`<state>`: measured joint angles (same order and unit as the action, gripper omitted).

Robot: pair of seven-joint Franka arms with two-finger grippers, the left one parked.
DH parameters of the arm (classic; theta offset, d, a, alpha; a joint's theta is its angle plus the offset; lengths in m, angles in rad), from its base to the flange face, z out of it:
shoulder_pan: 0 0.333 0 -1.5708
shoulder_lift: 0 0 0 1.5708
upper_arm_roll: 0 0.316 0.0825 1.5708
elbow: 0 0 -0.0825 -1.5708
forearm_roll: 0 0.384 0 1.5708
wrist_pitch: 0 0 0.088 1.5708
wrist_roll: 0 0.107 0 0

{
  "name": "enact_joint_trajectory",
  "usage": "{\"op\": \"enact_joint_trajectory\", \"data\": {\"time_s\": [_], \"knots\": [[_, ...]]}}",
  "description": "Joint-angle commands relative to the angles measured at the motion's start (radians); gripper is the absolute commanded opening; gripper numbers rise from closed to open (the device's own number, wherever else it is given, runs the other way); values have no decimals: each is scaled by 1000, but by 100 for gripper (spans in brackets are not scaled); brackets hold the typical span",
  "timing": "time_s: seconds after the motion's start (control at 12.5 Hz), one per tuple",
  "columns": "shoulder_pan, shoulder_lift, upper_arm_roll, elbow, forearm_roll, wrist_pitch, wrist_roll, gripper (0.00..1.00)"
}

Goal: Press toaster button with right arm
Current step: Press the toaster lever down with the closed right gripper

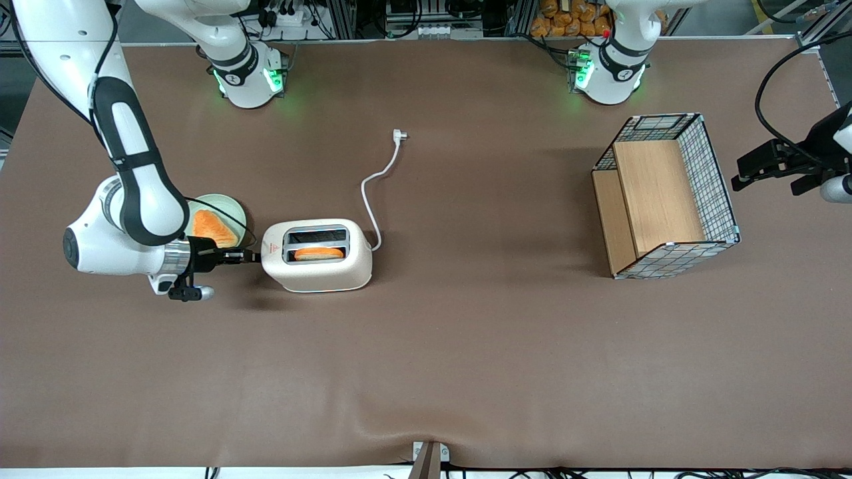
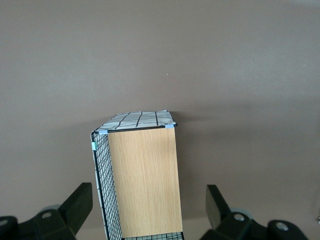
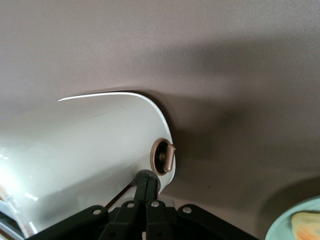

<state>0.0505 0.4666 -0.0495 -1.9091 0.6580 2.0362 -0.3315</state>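
1. the toaster [image 1: 318, 257] sits left of centre in the front view, on the brown table [image 1: 466, 346], with a slice of toast [image 1: 319, 253] in the slot nearer the camera. its cord [image 1: 376, 186] trails up toward the middle of the frame.
2. the right arm [image 1: 126, 193] comes down the left edge of that frame and lies low, with the gripper [image 1: 247, 255] level with the toaster's narrow end, the one by the red triangle [image 1: 270, 248], touching it or just about.
3. in the wrist view the fingers [image 3: 146, 184] are closed together into one tip, holding nothing. that tip sits on the toaster's end face at the toaster button [image 3: 165, 156], in the slot beside the round dial, as far as i can tell.
4. the button looks like a small lever in a slot, beside the dial. nothing to grab, it just wants a push down along its slot.
5. my guess is the toaster is light and its shell smooth, so a shove off-centre might slide it along the cloth instead of pressing the lever down.
6. a green plate [image 1: 234, 211] with another slice sits just above the gripper in the front view, touching nothing. a wire basket [image 1: 722, 193] stands well off at the right.
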Motion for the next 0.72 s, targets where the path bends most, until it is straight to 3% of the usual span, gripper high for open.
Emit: {"op": "enact_joint_trajectory", "data": {"time_s": [0.0, 0.64], "knots": [[8, 35, 5, -11, 35, 61, -46, 0], [9, 44, 5, -11, 37, 68, -49, 0]]}}
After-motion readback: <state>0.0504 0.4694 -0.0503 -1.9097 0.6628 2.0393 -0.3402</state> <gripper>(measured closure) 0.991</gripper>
